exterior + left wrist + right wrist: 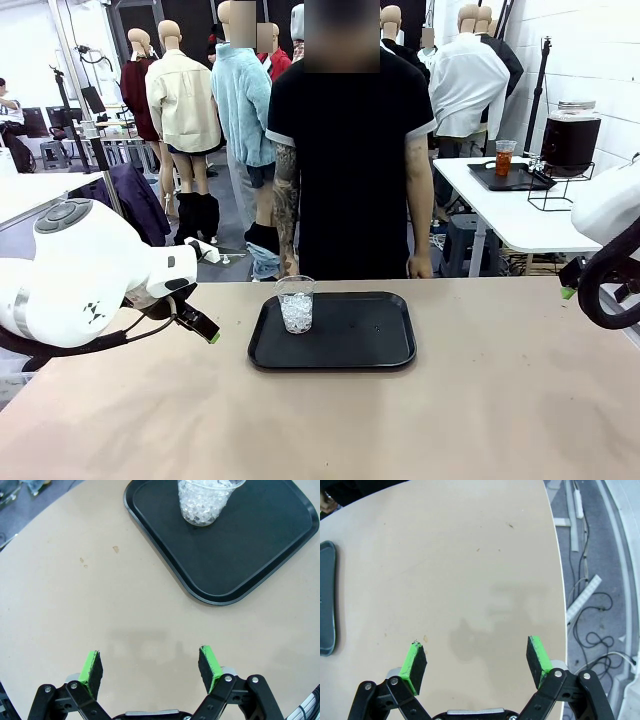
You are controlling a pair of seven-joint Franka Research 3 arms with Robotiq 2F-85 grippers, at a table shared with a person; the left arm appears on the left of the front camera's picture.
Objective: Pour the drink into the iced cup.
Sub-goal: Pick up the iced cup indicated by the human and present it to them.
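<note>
Left claw (149,660): green pads spread wide, nothing between them, nothing touched. Through its wrist camera I saw bare tan table (75,595) under the gap, with a faint shadow of the fingers on it. From the front it hung just off the tray's left side, apart from it, tips slanting down towards the table.

Right claw (475,655): the same, pads wide apart and empty. It sat over the table's right-hand part, near the edge. Beyond that edge its camera showed floor, loose cables (592,630) and a power strip (582,597). A sliver of the tray showed at that picture's left margin, well apart from the fingers.

Black tray (350,358): flat in the middle of the table, long side running left to right, between the two arms.

Iced cup (295,305): clear plastic, upright on the tray's left part. Long axis vertical, mouth up, wider at the rim than at the base. White ice filled it to more than half. I made out no coloured liquid in it. Neither claw touched it; the left one was the nearer.

Person (340,170): black T-shirt, stood at the far edge right behind the tray, arms hanging at the sides.

Far right, on a white table (500,215): a cup of amber-red liquid (504,157) upright on another black tray, beside a dark jar (570,140) on a wire stand.
</note>
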